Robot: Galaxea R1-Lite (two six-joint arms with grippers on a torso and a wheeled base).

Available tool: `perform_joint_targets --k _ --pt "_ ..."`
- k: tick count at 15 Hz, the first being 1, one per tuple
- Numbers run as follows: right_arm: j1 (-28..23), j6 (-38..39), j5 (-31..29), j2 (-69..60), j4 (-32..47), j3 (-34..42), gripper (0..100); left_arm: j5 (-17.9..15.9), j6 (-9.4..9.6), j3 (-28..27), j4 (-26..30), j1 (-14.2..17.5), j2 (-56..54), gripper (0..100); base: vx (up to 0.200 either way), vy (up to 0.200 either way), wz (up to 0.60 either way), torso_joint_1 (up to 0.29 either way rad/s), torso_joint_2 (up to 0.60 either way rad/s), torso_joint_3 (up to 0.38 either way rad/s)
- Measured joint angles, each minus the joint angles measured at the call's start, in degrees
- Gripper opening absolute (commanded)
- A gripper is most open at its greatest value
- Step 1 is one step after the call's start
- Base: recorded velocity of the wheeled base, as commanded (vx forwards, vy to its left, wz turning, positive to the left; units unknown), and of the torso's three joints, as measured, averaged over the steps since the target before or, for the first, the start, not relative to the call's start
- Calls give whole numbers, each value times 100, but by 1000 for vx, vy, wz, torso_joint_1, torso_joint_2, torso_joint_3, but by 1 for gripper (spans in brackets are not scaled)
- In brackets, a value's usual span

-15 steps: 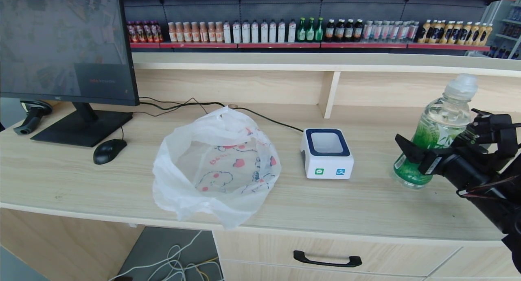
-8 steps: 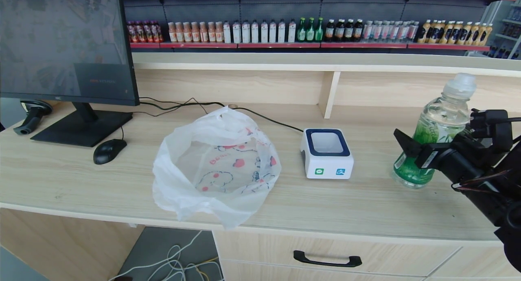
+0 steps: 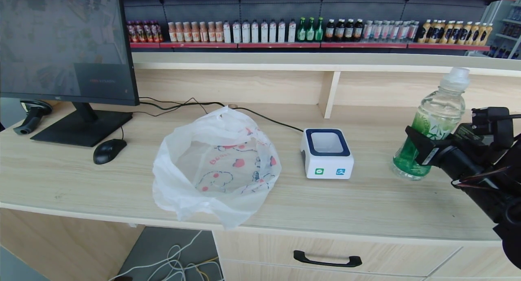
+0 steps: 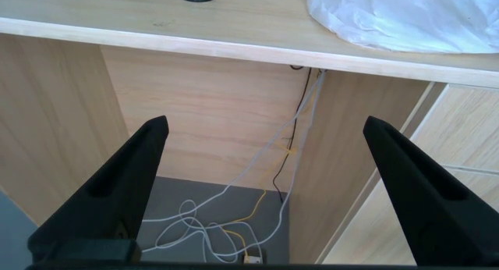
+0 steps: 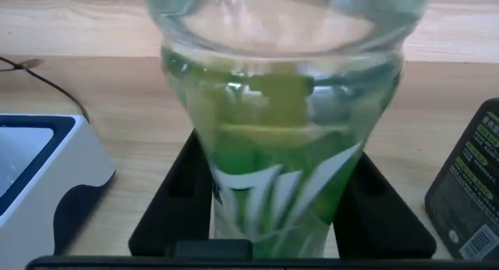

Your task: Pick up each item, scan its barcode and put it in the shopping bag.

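The right gripper (image 3: 439, 142), clamped round the clear green-labelled plastic bottle (image 3: 441, 110) (slightly tilted), should carry it barcode-down over the white box-shaped scanner (image 3: 327, 155).

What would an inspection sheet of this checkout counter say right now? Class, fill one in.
Surface: pale wooden counter, drawer below.
Job's things: clear plastic bottle with green label, tilted, gripped; white plastic shopping bag, open, looks empty; white box scanner with blue rim between them.
Clutter: black monitor, black mouse, dark handheld scanner, dark labelled pack by the bottle.
Hands: right hand shut on bottle; left hand open above counter edge.
Cables: black cable to box scanner; loose wires on floor.
Surroundings: shop shelves of bottles.
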Motion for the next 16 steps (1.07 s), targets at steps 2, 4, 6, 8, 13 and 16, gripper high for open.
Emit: perform_joint_targets --k 2,4,6,8,13,16 --pt "-7 18 4 -38 2 -5 0 0 -2 0 -2 0 0 100 0 0 0 0 0 0" --pt "-21 24 44 -90 -4 5 0 0 2 0 -2 0 0 100 0 0 0 0 0 0" --pt "-18 20 172 -160 -13 6 0 0 0 0 -5 0 0 100 0 0 0 0 0 0" --pt "-18 22 221 -302 -17 61 0 0 0 0 -2 0 0 100 0 0 0 0 0 0" --pt "133 55 926 -1154 -33 859 0 0 -13 0 13 0 0 100 0 0 0 0 0 0" --pt "505 530 1007 -1703 -37 1254 0 0 -13 0 15 0 0 100 0 0 0 0 0 0"
